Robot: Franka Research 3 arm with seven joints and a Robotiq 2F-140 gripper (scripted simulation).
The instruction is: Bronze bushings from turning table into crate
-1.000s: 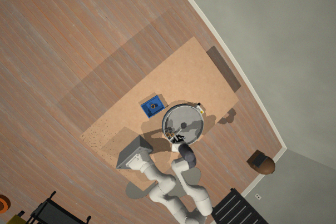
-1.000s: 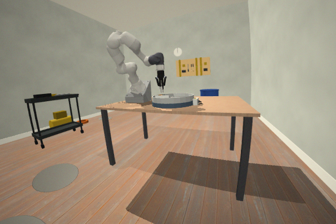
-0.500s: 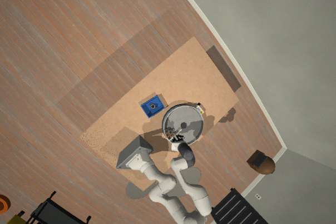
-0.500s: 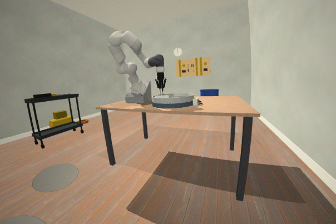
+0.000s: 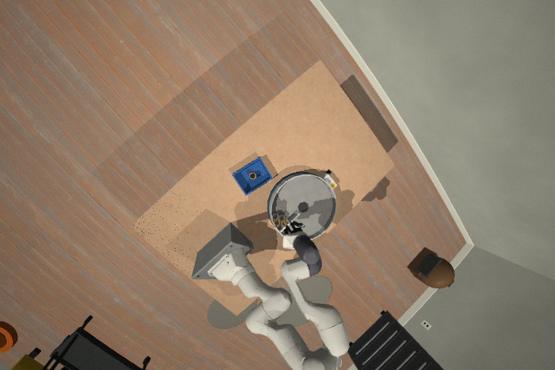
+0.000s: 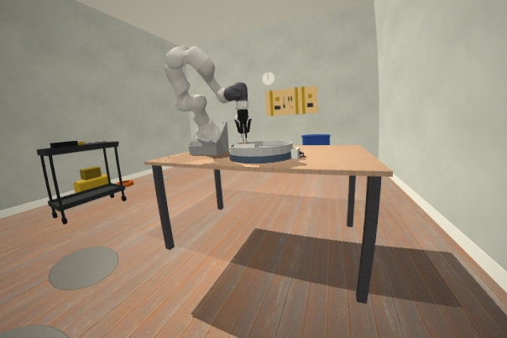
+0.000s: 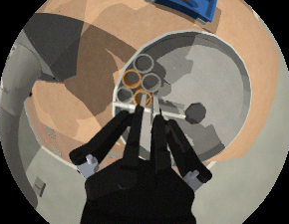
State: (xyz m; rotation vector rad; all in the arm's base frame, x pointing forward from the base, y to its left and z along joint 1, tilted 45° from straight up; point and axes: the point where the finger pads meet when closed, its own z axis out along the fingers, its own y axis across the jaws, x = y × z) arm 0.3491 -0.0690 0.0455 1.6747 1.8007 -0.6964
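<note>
The turning table [image 5: 317, 189] [image 6: 269, 150] [image 7: 224, 84] is a round grey dish with a raised rim. Grouped at its rim are one bronze bushing [image 7: 135, 98] at my fingertips, another bronze bushing [image 7: 124, 79] beyond it, and three steel bushings, one at the far end [image 7: 135, 63], one in the middle [image 7: 159, 82] and one by the rim [image 7: 118, 95]. My gripper [image 5: 286, 228] [image 6: 244, 141] [image 7: 148, 102] points down, open by a narrow gap with nothing held. One fingertip overlaps the near bronze bushing in the wrist view; exact contact is unclear. The blue crate [image 5: 262, 167] [image 7: 206, 10] holds a bronze bushing [image 5: 249, 175].
A thin pale bar [image 7: 171, 113] runs from the rim towards the dark hub [image 5: 303, 207] [image 7: 195, 112], close to my fingers. A small white box [image 5: 330, 179] [image 6: 295, 153] sits at the turning table's outer side. The grey arm base [image 5: 218, 247] [image 6: 206, 149] stands on the table.
</note>
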